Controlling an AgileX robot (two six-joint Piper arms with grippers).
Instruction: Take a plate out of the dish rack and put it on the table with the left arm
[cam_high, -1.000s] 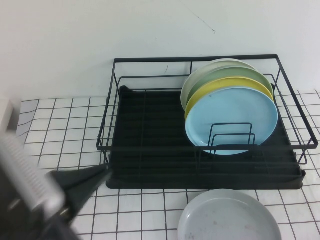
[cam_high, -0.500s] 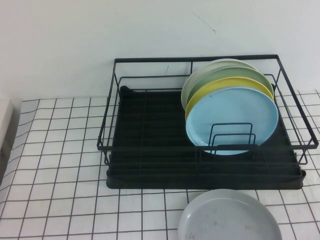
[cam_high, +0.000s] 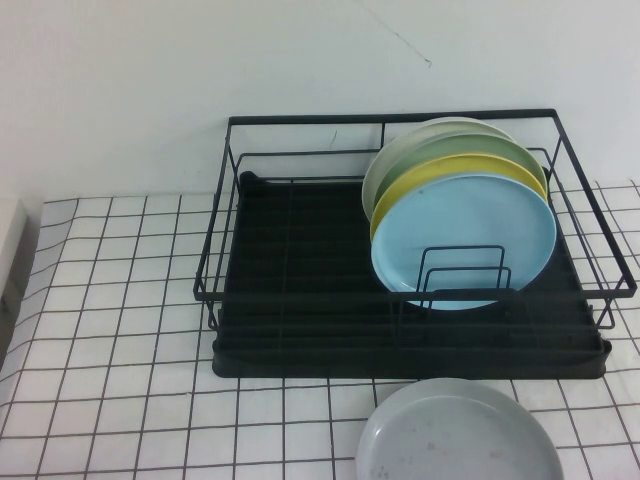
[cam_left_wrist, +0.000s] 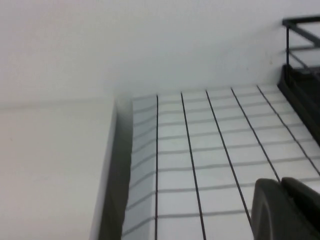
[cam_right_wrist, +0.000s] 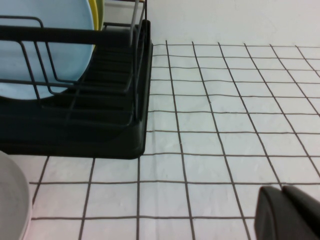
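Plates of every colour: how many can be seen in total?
5. Four stand in the black wire dish rack: light blue plate in front, then yellow, green, pale white. The grey-white speckled plate lies on the table. Others may hide behind.

Setting: you are looking at a staged test bench posing as a kitchen counter; a gridded white table (cam_high: 120, 300) is sitting against a bare white wall (cam_high: 150, 80), carrying only a dish rack (cam_high: 300, 300) holding coloured plates (cam_high: 465, 240) and a grey-white plate beside the rack

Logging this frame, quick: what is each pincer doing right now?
Left pincer: off to the table's left side, holding nothing visible; shut.
Right pincer: low over the table right of the rack, shut and empty.
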